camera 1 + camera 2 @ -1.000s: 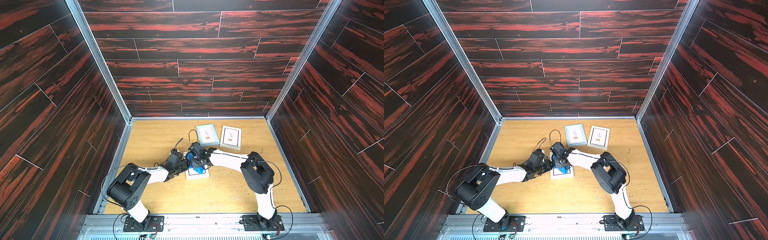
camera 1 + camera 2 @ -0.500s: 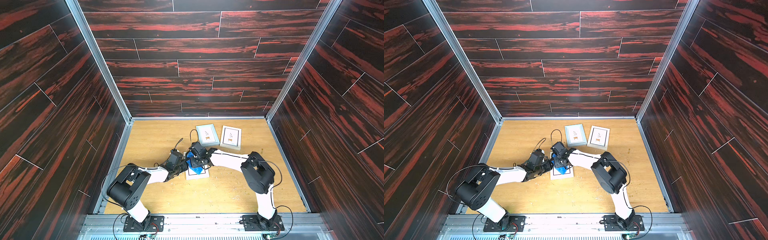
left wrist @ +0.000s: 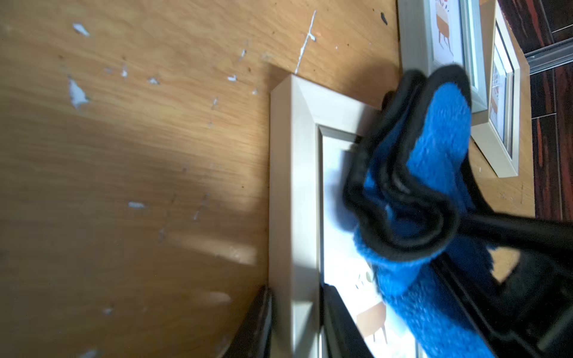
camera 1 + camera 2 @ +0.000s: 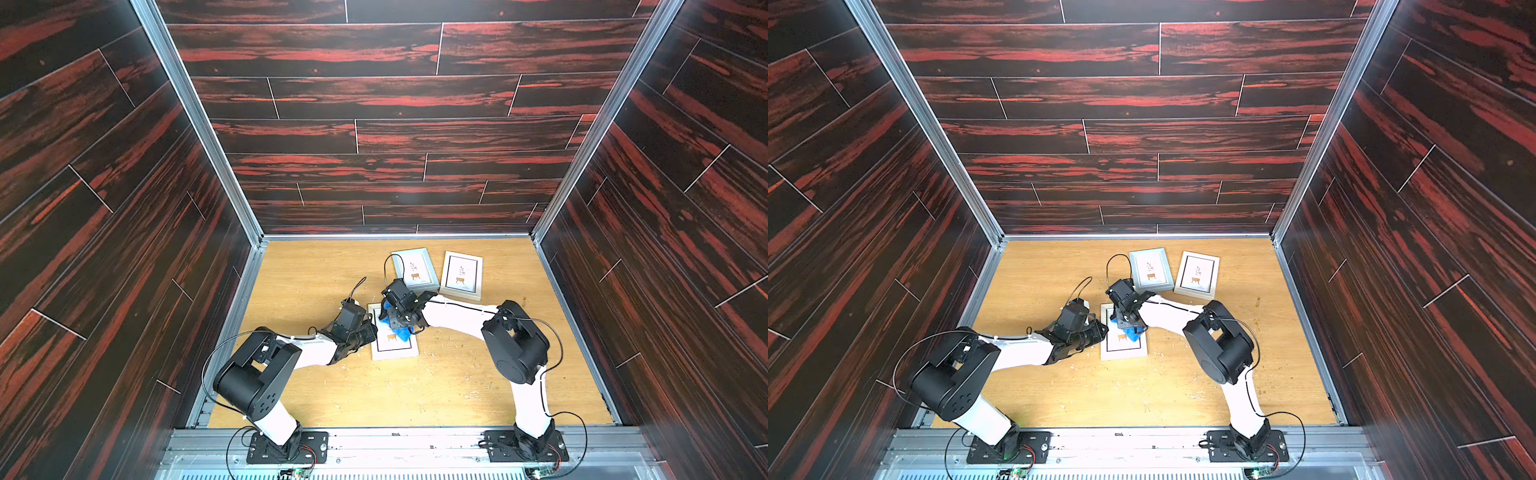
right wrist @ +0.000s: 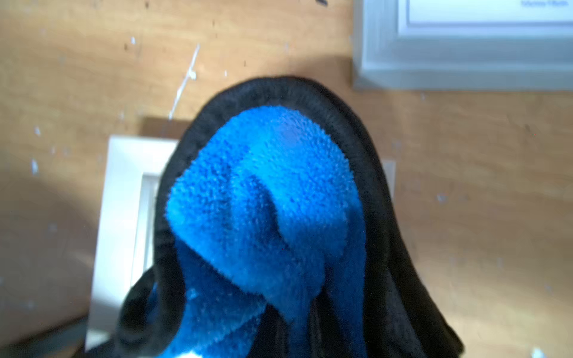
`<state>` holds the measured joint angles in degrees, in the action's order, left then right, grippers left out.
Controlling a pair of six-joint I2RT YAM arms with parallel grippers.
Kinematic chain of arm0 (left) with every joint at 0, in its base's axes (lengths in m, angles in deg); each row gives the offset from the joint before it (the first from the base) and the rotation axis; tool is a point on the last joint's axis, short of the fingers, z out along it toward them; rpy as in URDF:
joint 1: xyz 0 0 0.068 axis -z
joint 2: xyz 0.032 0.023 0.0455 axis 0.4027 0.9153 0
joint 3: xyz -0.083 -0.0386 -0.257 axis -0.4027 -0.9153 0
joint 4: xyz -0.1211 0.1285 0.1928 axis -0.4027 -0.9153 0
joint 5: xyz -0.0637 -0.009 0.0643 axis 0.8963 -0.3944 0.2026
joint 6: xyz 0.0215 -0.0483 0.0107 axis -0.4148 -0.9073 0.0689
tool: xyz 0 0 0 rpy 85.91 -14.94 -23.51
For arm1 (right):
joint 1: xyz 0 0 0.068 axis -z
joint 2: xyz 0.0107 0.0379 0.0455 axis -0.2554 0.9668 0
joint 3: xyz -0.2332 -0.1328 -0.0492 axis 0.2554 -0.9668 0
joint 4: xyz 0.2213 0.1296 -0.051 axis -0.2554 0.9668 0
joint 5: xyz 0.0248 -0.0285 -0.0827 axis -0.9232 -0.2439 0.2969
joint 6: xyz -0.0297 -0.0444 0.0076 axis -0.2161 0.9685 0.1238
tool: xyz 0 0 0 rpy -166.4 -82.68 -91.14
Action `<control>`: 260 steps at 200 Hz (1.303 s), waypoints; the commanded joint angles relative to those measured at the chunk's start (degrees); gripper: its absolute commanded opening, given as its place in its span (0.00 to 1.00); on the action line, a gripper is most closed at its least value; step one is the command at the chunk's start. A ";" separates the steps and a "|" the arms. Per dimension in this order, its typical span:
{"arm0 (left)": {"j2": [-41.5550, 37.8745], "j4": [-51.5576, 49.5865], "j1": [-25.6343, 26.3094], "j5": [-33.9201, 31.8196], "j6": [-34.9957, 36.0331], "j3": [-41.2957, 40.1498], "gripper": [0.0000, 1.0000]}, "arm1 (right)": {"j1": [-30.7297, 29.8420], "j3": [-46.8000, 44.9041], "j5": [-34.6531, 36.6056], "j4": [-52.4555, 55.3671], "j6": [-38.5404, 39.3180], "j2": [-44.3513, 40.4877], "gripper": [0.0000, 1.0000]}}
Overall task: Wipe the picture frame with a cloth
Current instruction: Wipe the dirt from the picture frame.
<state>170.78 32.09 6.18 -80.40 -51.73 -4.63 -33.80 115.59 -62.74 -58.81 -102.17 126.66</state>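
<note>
While the right gripper [image 4: 401,323] reaches in from 3 o'clock, its jaws stand almost together, clamped on a bunched fold of the cloth [image 4: 401,333]. Blue pile and black hem spill out of them onto the picture frame [image 4: 394,354].

Both top views: picture frame [image 4: 1123,354] lies flat near the middle of the wooden table [image 4: 415,395]. The cloth [image 4: 1133,335] rests on the frame's 1 o'clock part, touching it. The half toward 6 o'clock, with its small brown print, is uncovered.

At the frame's 9 o'clock side, low over the table, is the left gripper [image 4: 369,331]. Left wrist view: its dark fingers [image 3: 338,322] straddle the frame's rail [image 3: 294,186], one at the outer edge and one on the glass side. Jaws narrow, gripping that rail.

Right wrist view: cloth [image 5: 263,201] fills the centre, crumpled, with the hem looped round the blue. A white corner of the frame [image 5: 121,201] shows under it. View slightly blurred.

A grey-blue frame [image 4: 415,270] and a pale frame [image 4: 461,274] lie flat just beside each other. They are near the wiped frame, at its 12 to 1 o'clock, and apart from it.

White flecks [image 3: 77,93] are scattered on the wood
</note>
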 commanded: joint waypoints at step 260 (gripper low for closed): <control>3.63 -12.88 0.04 -0.48 -1.84 -3.30 0.29 | -5.10 -9.60 -0.38 4.35 -7.04 -6.73 0.00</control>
<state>170.91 32.38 6.42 -80.12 -52.82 -4.63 -41.73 107.83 -64.18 -57.24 -108.79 120.15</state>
